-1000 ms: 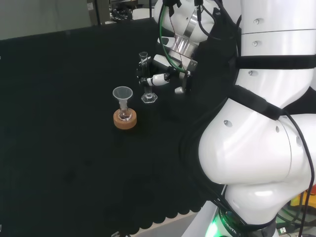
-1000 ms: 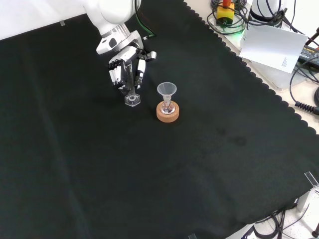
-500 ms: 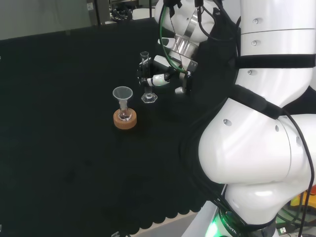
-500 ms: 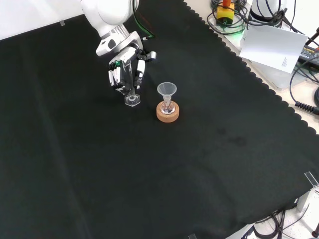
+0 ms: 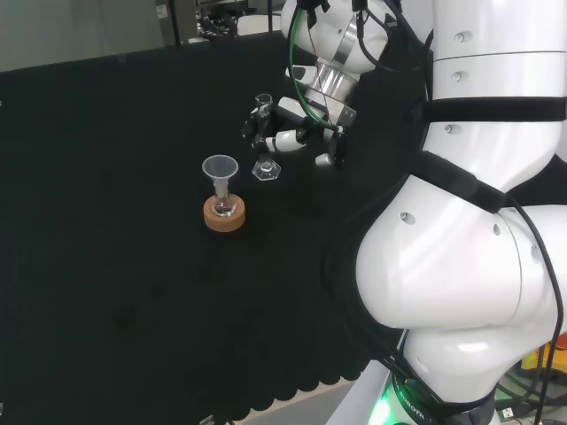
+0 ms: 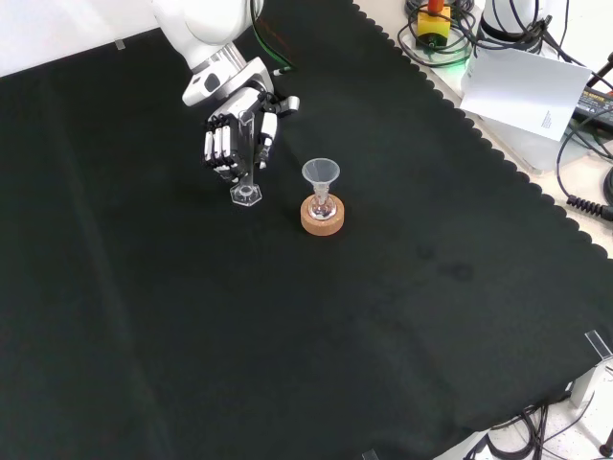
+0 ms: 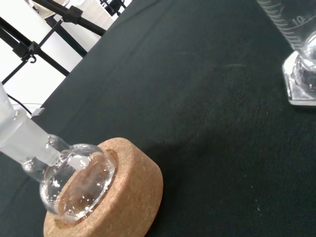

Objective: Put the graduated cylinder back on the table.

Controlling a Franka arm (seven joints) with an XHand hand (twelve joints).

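The clear graduated cylinder [image 6: 246, 163] stands upright on the black cloth on its hexagonal foot [image 5: 267, 171]. The hand [image 6: 230, 142] is at the cylinder's upper half, fingers [image 5: 254, 126] partly open but still bent around the tube, thumb on the other side. In the front view the hand comes from the top and the cylinder stands just in front of its fingers. The wrist view has the cylinder's foot [image 7: 301, 84] and its lowest scale marks at one edge.
A small round flask with a clear funnel [image 6: 321, 173] in its neck sits on a cork ring [image 6: 323, 216], close to the right of the cylinder in the front view. The same flask [image 7: 74, 182] and cork ring [image 7: 123, 197] fill the wrist view's foreground. The arm's white links [image 5: 469, 221] stand at the head view's right.
The fingers have begun to open but are still curled around the cylinder. The cylinder's foot has shifted slightly left in the front view and rests on the cloth.
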